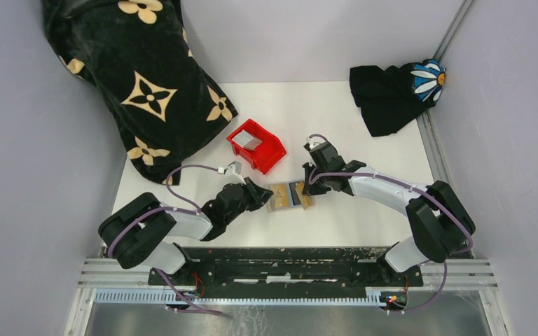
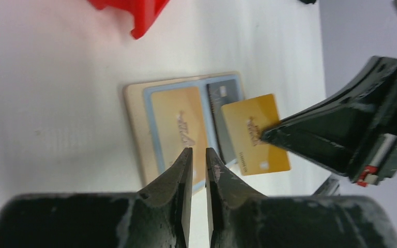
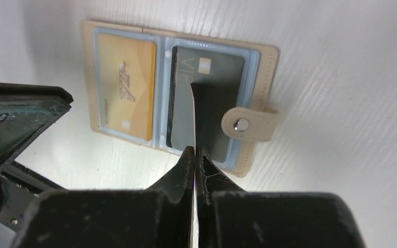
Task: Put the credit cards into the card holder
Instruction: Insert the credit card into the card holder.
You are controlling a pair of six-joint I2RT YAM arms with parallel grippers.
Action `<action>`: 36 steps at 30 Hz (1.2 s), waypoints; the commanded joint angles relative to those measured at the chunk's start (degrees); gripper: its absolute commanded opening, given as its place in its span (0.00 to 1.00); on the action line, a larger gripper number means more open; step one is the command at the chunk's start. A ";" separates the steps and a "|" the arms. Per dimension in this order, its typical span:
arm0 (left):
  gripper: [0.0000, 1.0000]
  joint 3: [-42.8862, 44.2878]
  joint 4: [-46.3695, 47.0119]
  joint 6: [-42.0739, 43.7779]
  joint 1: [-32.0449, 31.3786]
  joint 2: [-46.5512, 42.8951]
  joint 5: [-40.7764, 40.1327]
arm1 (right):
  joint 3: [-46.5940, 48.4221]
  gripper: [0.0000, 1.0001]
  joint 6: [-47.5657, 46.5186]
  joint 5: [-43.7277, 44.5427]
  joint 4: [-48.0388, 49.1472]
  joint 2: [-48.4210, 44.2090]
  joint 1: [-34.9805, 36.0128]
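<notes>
Currently my right gripper [image 3: 195,151] clamps the held card [image 2: 248,129], gold, by one edge, tilted over the holder [image 3: 265,62]. The holder lies open and flat on the table, directly under these fingertips and just ahead of my left gripper [image 2: 199,154]. My left fingers are closed to a thin gap and grip nothing. A second gold card [image 3: 124,88] sits in the pocket nearer my left gripper. A grey card [image 3: 222,72] sits in the pocket below my right.
</notes>
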 commanded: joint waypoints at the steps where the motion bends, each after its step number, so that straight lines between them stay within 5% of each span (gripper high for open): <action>1: 0.20 1.34 -4.36 4.60 -0.52 -0.48 -3.78 | 3.33 0.01 -2.19 5.94 -1.85 0.30 0.12; 13: 0.16 3.64 -7.18 4.72 -0.74 3.59 -3.61 | 5.36 0.01 -4.41 12.68 -6.06 -0.26 -0.06; 36: 0.15 4.55 -8.07 4.34 -1.09 5.92 -3.73 | 2.87 0.01 -3.67 7.06 -1.26 2.28 -3.69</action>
